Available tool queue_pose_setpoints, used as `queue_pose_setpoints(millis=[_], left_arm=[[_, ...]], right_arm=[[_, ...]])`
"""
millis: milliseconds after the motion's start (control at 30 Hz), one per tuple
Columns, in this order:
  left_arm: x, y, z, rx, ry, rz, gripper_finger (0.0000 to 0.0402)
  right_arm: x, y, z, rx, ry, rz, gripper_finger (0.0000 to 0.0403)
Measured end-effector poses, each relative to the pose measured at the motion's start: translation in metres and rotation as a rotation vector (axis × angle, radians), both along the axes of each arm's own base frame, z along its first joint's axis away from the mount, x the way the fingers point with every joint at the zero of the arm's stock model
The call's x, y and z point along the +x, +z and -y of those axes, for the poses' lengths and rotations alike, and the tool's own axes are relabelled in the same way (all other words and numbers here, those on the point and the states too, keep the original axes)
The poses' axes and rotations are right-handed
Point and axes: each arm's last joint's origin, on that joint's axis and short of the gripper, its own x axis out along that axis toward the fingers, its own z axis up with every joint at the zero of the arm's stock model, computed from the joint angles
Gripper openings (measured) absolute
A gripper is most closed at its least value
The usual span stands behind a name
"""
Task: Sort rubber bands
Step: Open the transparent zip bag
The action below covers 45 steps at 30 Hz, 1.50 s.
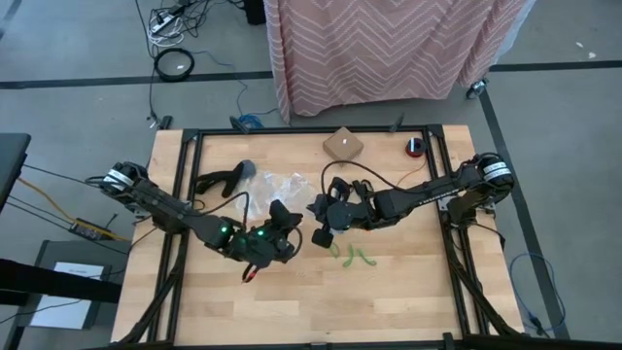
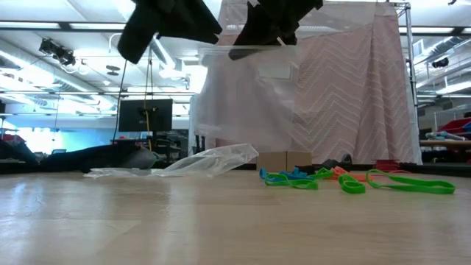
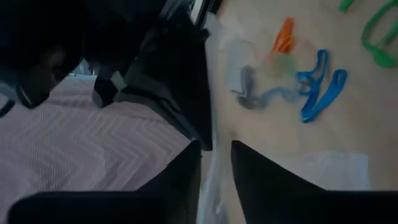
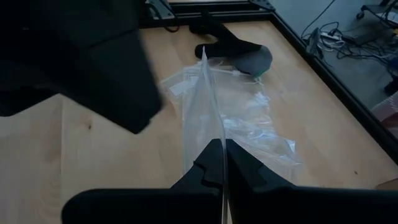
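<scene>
Your right gripper (image 4: 222, 163) pinches the held bag (image 4: 208, 106) by its edge, jaws together on the film, above the table (image 1: 408, 292). Your left gripper (image 3: 216, 163) stands at that bag's mouth, fingers a little apart with film between them; whether they grip it, you cannot tell. The bands (image 2: 346, 180) lie loose on the table beside the bag: green (image 1: 352, 255), blue (image 3: 320, 87), orange (image 3: 283, 36). Risk: if the left fingers part further, the mouth may collapse or the thin film slip, and no band will go in. A spare bag (image 2: 199, 162) lies flat beyond.
</scene>
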Motion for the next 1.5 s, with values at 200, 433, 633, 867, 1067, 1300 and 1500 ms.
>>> queue_pose_setpoints(millis=[200,433,633,867,1067,1300,1500], left_arm=[[0.004,-0.002,-0.013,-0.039,0.032,-0.005,0.0145],[0.006,-0.002,-0.018,-0.057,0.050,0.004,0.0152],[0.006,-0.002,-0.017,-0.088,0.028,0.004,0.0152],[0.010,-0.013,-0.019,-0.095,0.015,-0.053,0.0152],[0.017,-0.028,-0.021,-0.038,0.078,-0.078,0.0151],[0.019,-0.026,-0.022,-0.016,0.151,-0.014,0.0095],[0.020,-0.024,-0.020,-0.017,0.134,-0.004,0.0009]], right_arm=[[0.000,0.000,0.000,0.003,0.005,-0.001,0.0000],[0.000,0.000,0.000,0.008,0.012,-0.002,0.0000],[0.000,0.000,0.000,0.007,0.012,-0.001,0.0000],[0.001,0.002,-0.003,-0.007,0.030,0.022,0.0000],[0.001,0.003,-0.005,-0.006,0.038,0.027,0.0000],[0.001,0.003,-0.009,-0.006,0.047,0.026,0.0000],[0.001,0.003,-0.008,-0.006,0.047,0.023,0.0000]])
